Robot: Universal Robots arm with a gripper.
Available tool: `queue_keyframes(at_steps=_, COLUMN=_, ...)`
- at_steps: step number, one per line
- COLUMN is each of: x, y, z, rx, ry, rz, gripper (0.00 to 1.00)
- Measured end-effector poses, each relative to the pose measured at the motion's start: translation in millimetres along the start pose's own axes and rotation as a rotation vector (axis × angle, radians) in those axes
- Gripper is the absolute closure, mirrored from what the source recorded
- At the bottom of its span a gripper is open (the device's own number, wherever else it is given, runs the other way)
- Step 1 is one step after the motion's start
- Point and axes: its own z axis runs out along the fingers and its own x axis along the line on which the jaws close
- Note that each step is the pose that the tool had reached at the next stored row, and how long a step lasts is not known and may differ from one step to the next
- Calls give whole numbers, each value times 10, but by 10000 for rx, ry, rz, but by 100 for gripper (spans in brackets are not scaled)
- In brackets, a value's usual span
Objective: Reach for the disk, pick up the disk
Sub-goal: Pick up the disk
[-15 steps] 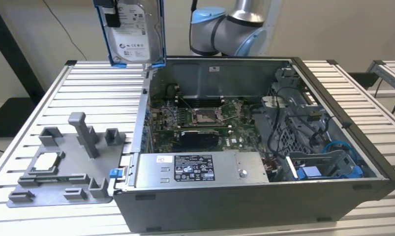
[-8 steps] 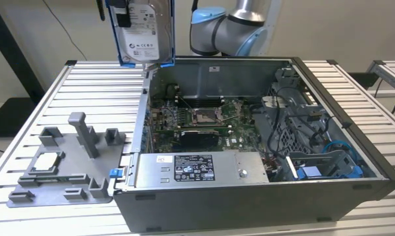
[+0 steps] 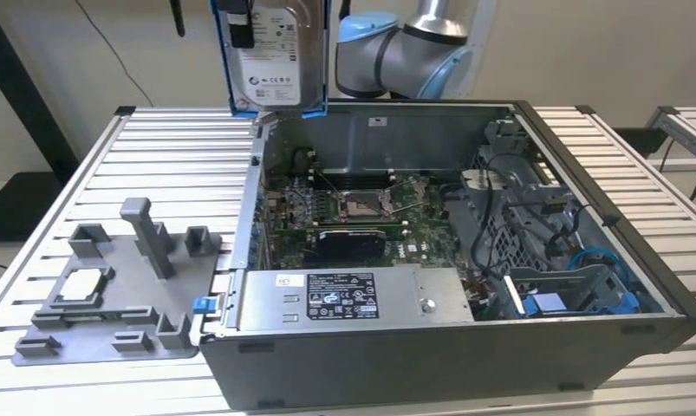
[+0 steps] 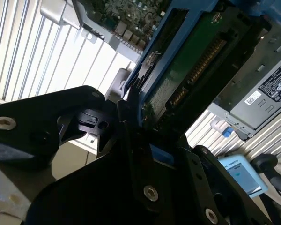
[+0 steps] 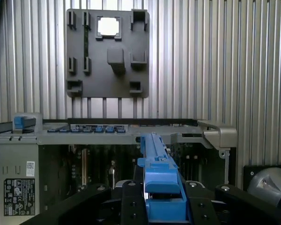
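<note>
The disk (image 3: pixel 281 65), a silver-grey drive with a white label in a blue bracket, hangs upright in the air above the back left corner of the open computer case (image 3: pixel 440 347). My gripper (image 3: pixel 246 28) is shut on its upper part, one black finger lying over the labelled face. In the second wrist view the disk's green circuit side (image 4: pixel 189 70) and blue frame run out from between my gripper's (image 4: pixel 133 117) black fingers. The first wrist view shows the disk (image 5: pixel 160 180) edge-on, clamped in my gripper (image 5: pixel 161 206).
The case lies open on a slatted metal table (image 3: pixel 163 147), showing a motherboard (image 3: pixel 354 208), a power supply (image 3: pixel 348 299) and a blue bracket (image 3: pixel 562 299) among cables. A grey fixture plate (image 3: pixel 105 295) holding a small square chip (image 5: pixel 108 26) lies on the exterior view's left.
</note>
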Motion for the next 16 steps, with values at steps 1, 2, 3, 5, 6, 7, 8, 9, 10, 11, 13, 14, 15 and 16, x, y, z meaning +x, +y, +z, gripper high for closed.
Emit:
queue_keyframes(at_steps=1, x=-1, y=-31, z=-1, rx=-1, ry=0, rz=1, gripper=100)
queue_keyframes(at_steps=2, x=-1, y=-66, z=-2, rx=-1, ry=-1, rz=1, gripper=100)
queue_keyframes(at_steps=3, x=-2, y=-97, z=-3, rx=-2, ry=-1, rz=1, gripper=100)
queue_keyframes(at_steps=5, x=-3, y=-161, z=-4, rx=-3, ry=-2, rz=0, gripper=100)
queue_keyframes(at_steps=6, x=-4, y=-193, z=-5, rx=-4, ry=-1, rz=1, gripper=100)
queue_keyframes(at_steps=7, x=-5, y=-228, z=-6, rx=-5, ry=-1, rz=1, gripper=100)
queue_keyframes(at_steps=8, x=-5, y=-261, z=-7, rx=-5, ry=-2, rz=1, gripper=100)
queue_keyframes(at_steps=9, x=-6, y=-295, z=-8, rx=-6, ry=-2, rz=1, gripper=100)
queue_keyframes(at_steps=10, x=-6, y=-330, z=-8, rx=-7, ry=-3, rz=0, gripper=100)
queue_keyframes(at_steps=11, x=-7, y=-367, z=-9, rx=-8, ry=-4, rz=1, gripper=100)
queue_keyframes(at_steps=13, x=-9, y=-436, z=-11, rx=-9, ry=-3, rz=2, gripper=100)
queue_keyframes(at_steps=14, x=-9, y=-471, z=-12, rx=-10, ry=-4, rz=1, gripper=100)
queue_keyframes(at_steps=15, x=-10, y=-505, z=-13, rx=-11, ry=-4, rz=1, gripper=100)
queue_keyframes(at_steps=16, x=-11, y=-538, z=-14, rx=-12, ry=-4, rz=2, gripper=100)
